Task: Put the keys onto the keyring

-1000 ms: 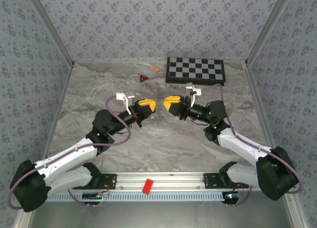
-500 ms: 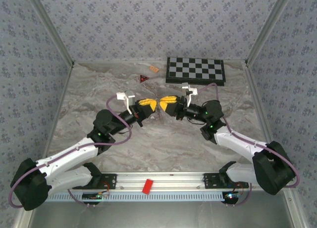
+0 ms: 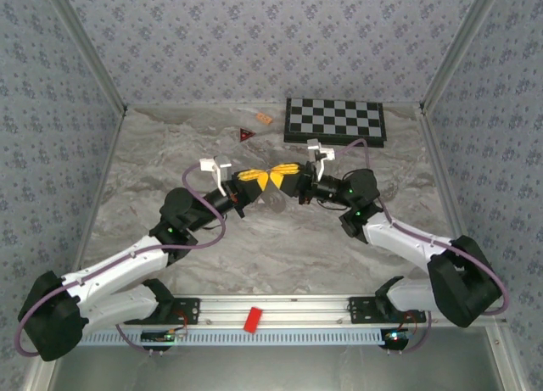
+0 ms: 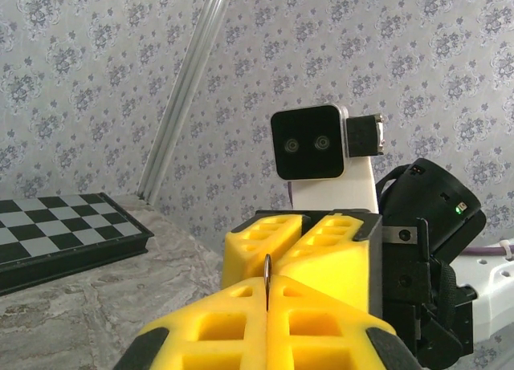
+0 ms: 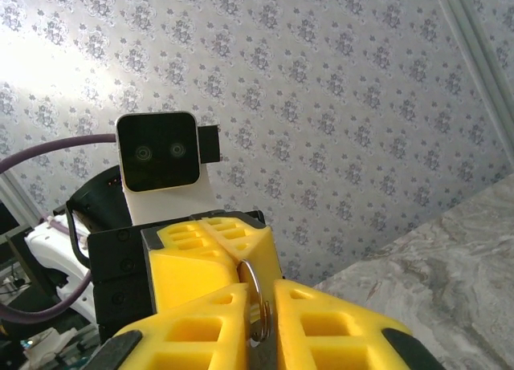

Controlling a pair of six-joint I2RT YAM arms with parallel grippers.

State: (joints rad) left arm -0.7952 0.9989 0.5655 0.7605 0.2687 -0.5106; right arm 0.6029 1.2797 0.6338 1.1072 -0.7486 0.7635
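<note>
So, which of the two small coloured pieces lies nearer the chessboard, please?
The orange chip, just off the chessboard's left edge. The red triangle is darker and sits further away to the left.

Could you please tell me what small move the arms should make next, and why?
Probably nudge the right gripper a touch toward the left gripper, with only the left shut. The right one is still closing around the silvery keyring, the left pinches the same ring, and their yellow tips almost meet, so fine alignment looks like what is needed.
</note>
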